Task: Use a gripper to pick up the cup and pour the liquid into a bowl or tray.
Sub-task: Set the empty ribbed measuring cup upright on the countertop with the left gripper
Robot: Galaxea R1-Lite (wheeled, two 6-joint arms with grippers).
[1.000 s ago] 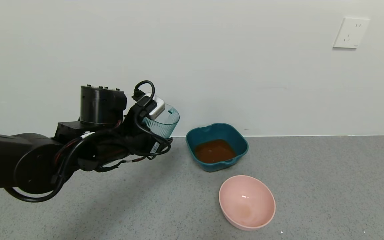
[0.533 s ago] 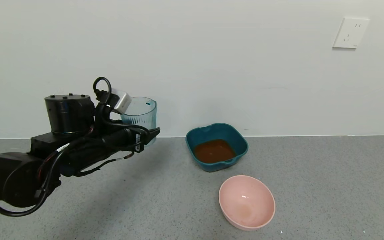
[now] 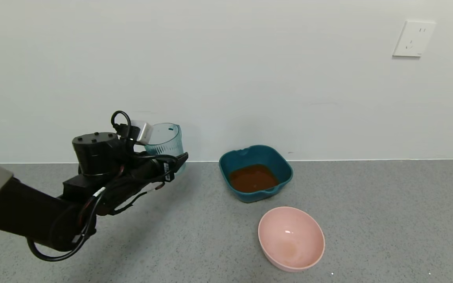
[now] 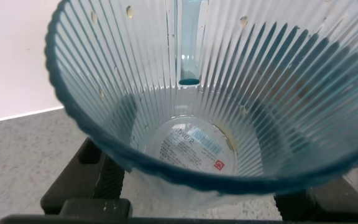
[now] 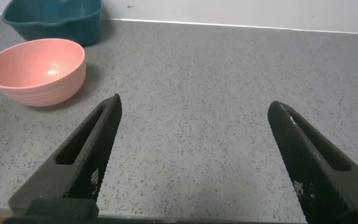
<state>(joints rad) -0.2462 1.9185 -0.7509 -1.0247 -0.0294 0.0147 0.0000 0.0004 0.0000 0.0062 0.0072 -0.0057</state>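
My left gripper (image 3: pixel 171 159) is shut on the cup (image 3: pixel 165 140), a ribbed pale blue-green tumbler held upright at the counter's back left, near the wall. The left wrist view looks down into the cup (image 4: pixel 204 118); it holds no liquid, only a label at its bottom. The teal dish (image 3: pixel 256 154) stands to the right of the cup and holds the reddish-brown liquid (image 3: pixel 253 178). My right gripper (image 5: pixel 194 149) is open and empty over bare counter, out of the head view.
A round pink bowl (image 3: pixel 291 238) sits in front of the teal dish, with a faint stain inside; it also shows in the right wrist view (image 5: pixel 35 70). A wall socket (image 3: pixel 413 38) is at the upper right. The grey counter (image 3: pixel 387 212) runs right.
My left arm has swung left, away from the teal dish, and lowered. The cup has gone from tilted toward the dish to upright. The dish and pink bowl have not moved.
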